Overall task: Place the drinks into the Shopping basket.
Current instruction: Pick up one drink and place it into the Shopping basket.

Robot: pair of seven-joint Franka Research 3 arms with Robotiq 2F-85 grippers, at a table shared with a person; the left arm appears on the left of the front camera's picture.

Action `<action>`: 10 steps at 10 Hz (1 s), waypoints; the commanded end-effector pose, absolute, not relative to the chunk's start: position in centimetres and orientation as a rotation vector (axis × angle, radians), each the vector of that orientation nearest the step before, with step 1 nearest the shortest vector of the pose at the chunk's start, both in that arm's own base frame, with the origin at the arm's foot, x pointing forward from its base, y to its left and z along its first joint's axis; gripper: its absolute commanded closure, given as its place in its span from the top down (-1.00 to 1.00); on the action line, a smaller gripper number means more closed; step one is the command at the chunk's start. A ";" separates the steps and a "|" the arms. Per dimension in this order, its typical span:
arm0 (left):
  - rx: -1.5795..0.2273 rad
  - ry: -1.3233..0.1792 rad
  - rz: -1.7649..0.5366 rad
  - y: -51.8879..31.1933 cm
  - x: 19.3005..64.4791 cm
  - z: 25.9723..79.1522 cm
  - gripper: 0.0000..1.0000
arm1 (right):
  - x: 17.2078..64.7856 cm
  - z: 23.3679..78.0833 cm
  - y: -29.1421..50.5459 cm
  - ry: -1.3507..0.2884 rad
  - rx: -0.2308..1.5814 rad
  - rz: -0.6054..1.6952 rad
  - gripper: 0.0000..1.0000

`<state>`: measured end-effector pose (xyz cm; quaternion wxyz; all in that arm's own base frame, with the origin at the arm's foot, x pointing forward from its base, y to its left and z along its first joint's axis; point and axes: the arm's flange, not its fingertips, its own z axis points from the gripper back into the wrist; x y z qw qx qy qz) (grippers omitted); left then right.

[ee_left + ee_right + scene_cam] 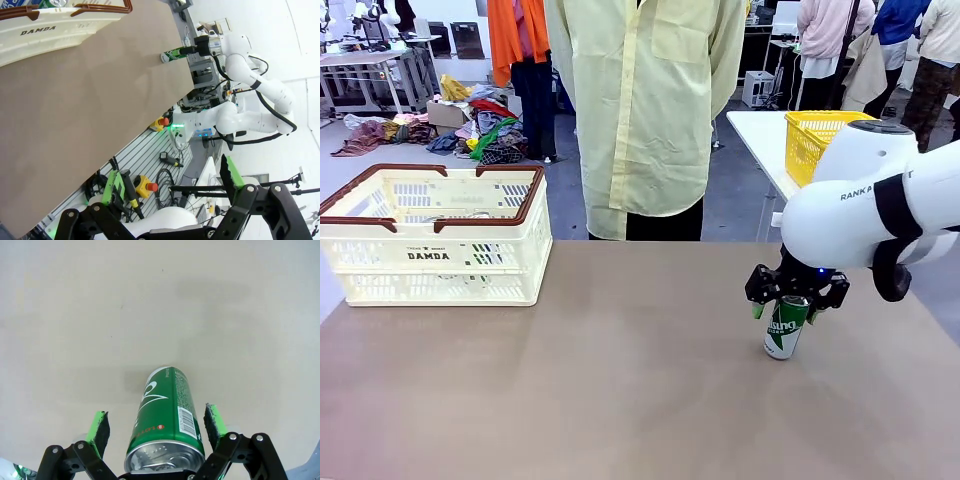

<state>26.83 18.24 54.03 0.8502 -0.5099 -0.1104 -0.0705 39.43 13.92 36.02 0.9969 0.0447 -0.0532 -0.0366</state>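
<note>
Right wrist view shows you the right gripper (156,427) wide open, with one green pad on each side of the green can (167,420) and a gap on both sides, so it has hold of nothing yet. You can see the can standing upright on the brown table (620,380), on the right side and near the middle from near to far. It looks light and thin, so I think a hard squeeze could dent it. Its metal skin is smooth and may slip, so I would take hold of it on the round side, a bit below the silver top, with the pads flat on both sides. Keep it upright when you lift it. The Shopping basket (430,235) sits far on the left of the table, well apart from the can, so you have a long way to carry it. In the left wrist view you can see the left gripper (167,182) open too, holding nothing, off past the near edge of the table. Now count with me: one green can on the table and one cream basket with dark red handles. The left wrist view shows can tops inside the basket, but you cannot tell how many. A person in a pale yellow shirt (640,100) stands at the far side.
</note>
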 end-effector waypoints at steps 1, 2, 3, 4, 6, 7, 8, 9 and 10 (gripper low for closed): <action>-1.091 -0.235 -0.140 18.0 26.7 54.4 1.00 | 39.7 35.8 15.2 -0.116 0.021 -0.100 1.00; -1.091 -0.235 -0.140 18.0 26.7 54.4 1.00 | 39.5 35.6 15.5 -0.115 0.022 -0.081 1.00; -1.091 -0.235 -0.140 18.0 26.7 54.4 1.00 | 39.3 35.6 15.5 -0.103 0.021 -0.067 -0.14; -1.091 -0.235 -0.140 18.0 26.7 54.4 1.00 | 39.3 35.6 15.5 -0.092 0.032 -0.066 -1.00; -1.091 -0.235 -0.140 18.0 26.7 54.4 1.00 | 39.3 35.6 15.2 -0.080 0.044 -0.061 -1.00; -1.091 -0.235 -0.140 18.0 26.7 54.4 1.00 | 39.2 35.6 15.2 -0.078 0.042 -0.062 -1.00; -1.091 -0.235 -0.140 18.0 26.7 54.4 1.00 | 39.2 35.6 15.1 -0.075 0.046 -0.062 -1.00; -1.091 -0.235 -0.140 18.0 26.7 54.4 1.00 | 39.2 35.7 15.0 -0.073 0.051 -0.060 -1.00; -1.091 -0.235 -0.140 18.0 26.7 54.4 1.00 | 39.2 35.9 14.9 -0.072 0.048 -0.057 -1.00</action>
